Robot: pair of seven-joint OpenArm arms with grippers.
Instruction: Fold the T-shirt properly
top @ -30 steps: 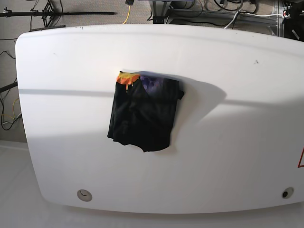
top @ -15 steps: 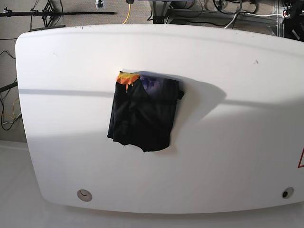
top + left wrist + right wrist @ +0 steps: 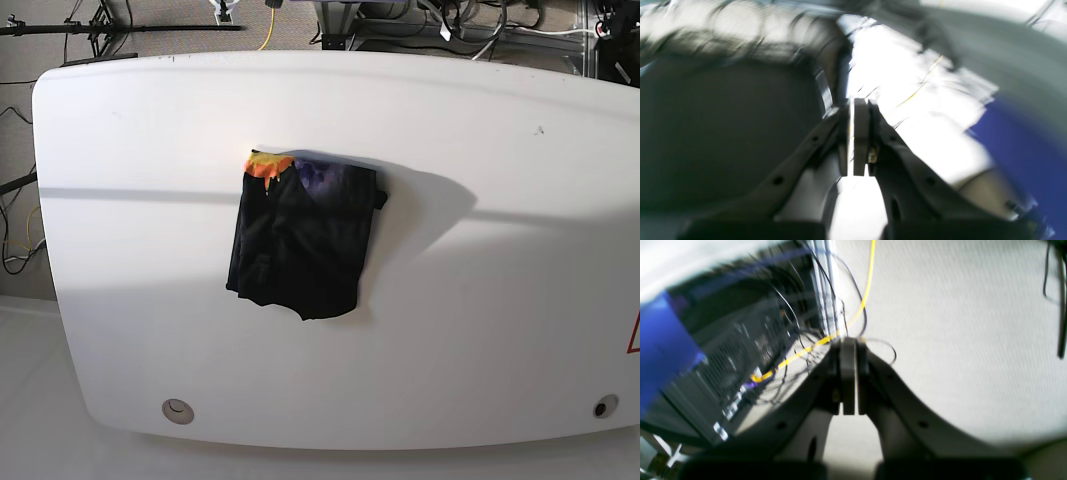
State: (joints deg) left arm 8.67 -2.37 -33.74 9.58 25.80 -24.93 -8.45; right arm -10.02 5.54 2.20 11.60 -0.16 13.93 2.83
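The white table [image 3: 480, 330] fills most of the base view, its rounded edges visible on the left and near sides, with broad bare surface on every side of the cloth. The T-shirt [image 3: 300, 245] lies folded into a compact black bundle a little left of the table's middle, well apart from all edges; an orange and purple patch of print shows along its far edge, and its near edge is uneven.

Only small parts of both arms appear at the top edge of the base view. The left gripper [image 3: 853, 141] has its jaws pressed together on nothing, pointing at a blurred bright area away from the table. The right gripper [image 3: 849, 376] is likewise closed and empty, aimed at grey carpet [image 3: 957, 340], where a yellow cable [image 3: 867, 283] and dark wires run beside a rack.
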